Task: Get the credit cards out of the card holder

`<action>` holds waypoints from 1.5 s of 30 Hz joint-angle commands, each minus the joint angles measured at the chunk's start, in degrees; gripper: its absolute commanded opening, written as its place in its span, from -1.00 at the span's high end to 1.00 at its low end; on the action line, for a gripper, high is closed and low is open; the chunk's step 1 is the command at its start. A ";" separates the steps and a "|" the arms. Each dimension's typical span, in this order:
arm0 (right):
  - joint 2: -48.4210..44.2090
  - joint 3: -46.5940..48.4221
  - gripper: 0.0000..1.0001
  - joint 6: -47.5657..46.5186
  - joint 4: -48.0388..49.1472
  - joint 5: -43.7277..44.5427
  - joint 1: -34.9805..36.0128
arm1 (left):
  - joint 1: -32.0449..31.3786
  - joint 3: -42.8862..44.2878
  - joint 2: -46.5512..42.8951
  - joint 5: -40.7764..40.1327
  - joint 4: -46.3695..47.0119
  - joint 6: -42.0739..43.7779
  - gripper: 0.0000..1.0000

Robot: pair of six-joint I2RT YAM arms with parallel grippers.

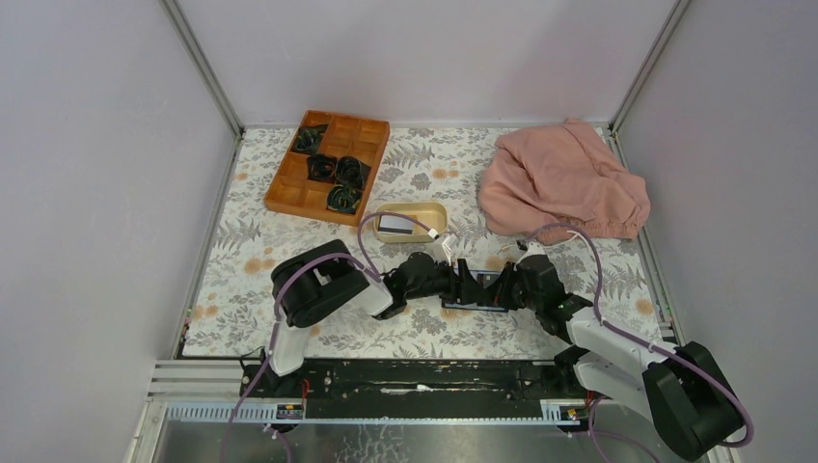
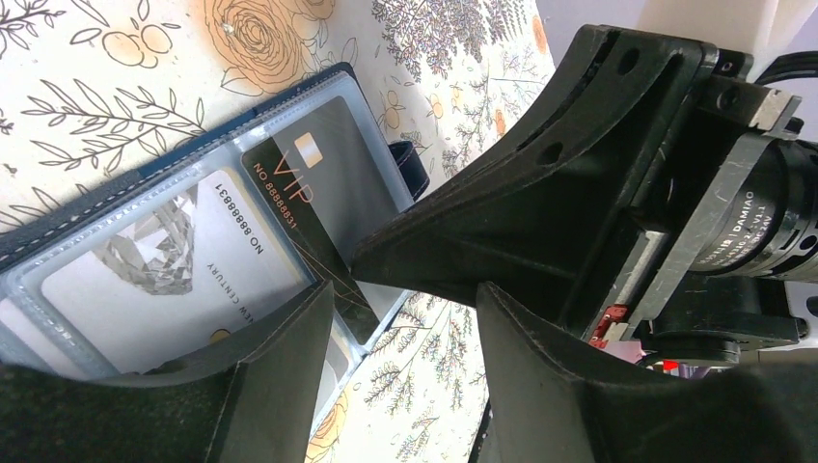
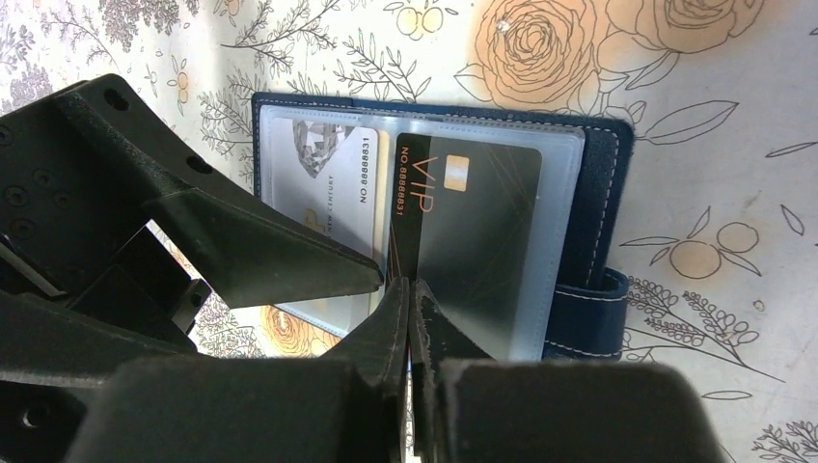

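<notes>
- Right gripper point(image 3: 410, 287) had its fingers pressed together at the black card's point(image 3: 482, 222) edge.
- Left gripper point(image 2: 400, 294) held its fingers apart, one over the clear sleeve point(image 3: 564, 241).
- The card holder point(image 3: 603, 193) lay open on the floral table point(image 1: 424, 333), a pale card point(image 3: 333, 188) also inside.

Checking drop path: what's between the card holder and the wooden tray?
The beige dish, a pale card in it, sits between card holder and wooden tray. Top view shows it.

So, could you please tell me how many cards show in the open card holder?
2: a black card beside the snap tab, a pale card next to it. Others may be hidden.
</notes>
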 commanded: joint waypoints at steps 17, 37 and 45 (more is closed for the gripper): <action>-5.86 4.64 1.00 -3.53 -13.65 3.96 -1.31 | 2.48 -6.88 -1.33 -0.08 1.70 0.61 -0.28; 2.14 3.57 0.99 -2.59 -10.52 3.09 -1.34 | 4.07 -8.10 -1.55 1.25 2.68 0.85 -0.28; 3.65 4.01 0.98 -3.22 -10.02 1.77 -1.39 | 3.97 -6.73 0.53 1.12 2.82 0.48 -0.28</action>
